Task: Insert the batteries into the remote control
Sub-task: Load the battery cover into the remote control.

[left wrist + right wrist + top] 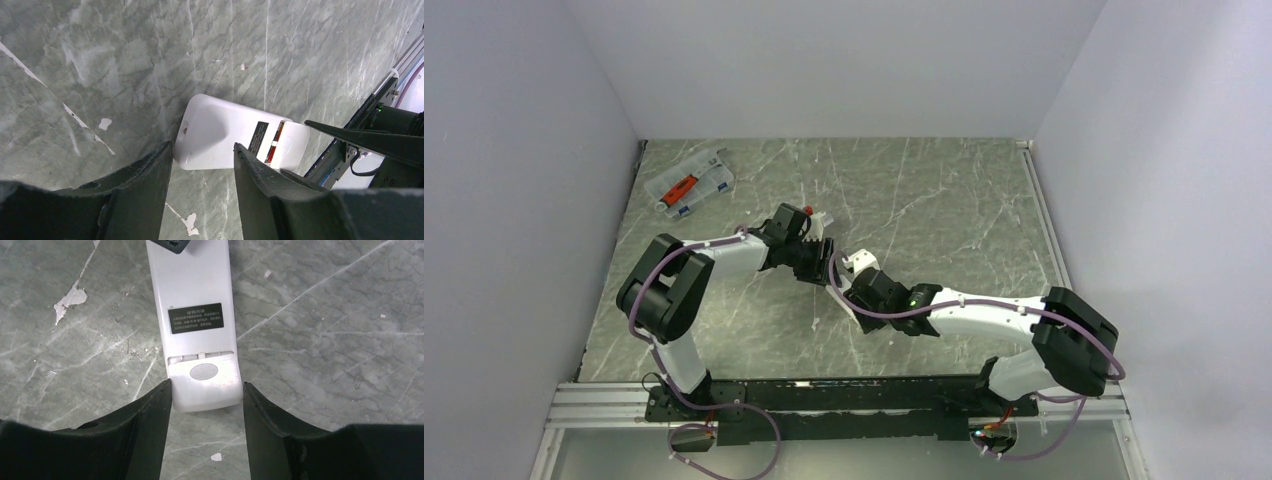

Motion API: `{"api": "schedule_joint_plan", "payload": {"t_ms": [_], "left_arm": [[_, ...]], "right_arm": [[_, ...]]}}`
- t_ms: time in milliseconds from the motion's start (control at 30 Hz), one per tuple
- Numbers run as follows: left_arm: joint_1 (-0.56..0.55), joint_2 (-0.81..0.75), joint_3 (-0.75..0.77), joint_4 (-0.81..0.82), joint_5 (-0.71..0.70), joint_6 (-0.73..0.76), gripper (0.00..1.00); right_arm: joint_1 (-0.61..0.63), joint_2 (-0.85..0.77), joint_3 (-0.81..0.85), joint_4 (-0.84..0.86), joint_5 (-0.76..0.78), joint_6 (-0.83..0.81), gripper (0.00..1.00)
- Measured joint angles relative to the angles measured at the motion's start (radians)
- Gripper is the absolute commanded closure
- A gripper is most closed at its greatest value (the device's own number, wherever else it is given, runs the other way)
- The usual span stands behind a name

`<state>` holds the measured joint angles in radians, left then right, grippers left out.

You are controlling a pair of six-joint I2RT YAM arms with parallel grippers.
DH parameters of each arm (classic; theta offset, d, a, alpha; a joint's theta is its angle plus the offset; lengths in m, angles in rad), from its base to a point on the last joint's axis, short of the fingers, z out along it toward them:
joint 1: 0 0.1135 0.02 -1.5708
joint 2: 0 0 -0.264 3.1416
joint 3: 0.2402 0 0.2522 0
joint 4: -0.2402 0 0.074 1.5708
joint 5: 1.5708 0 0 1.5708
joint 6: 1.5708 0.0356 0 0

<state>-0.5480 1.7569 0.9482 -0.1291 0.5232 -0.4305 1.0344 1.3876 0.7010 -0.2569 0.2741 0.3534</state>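
Observation:
The white remote control is held face down above the marble table, its dark label up. It also shows in the left wrist view and the top view. Its battery cover sits at the end nearest my right gripper. In the left wrist view a thin red and dark battery shows in the gap beside the cover; a second battery shows past the white divider. My right gripper is closed on the cover end, holding the remote. My left gripper is open above the remote's other end. Both grippers meet at the table's middle, the left and the right.
A clear plastic organiser case with a long red tool lies at the far left of the table. White walls close in the left, the back and the right. The arm bases stand on a black rail at the near edge.

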Motion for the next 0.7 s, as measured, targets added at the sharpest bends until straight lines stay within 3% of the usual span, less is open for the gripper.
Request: {"api": "schedule_joint_plan", "payload": {"t_ms": [700], "left_arm": [[0.000,0.000,-0.018,0.008,0.008,0.000,0.48]], "right_arm": [[-0.001,0.000,0.004,0.003,-0.006,0.005,0.65]]}}
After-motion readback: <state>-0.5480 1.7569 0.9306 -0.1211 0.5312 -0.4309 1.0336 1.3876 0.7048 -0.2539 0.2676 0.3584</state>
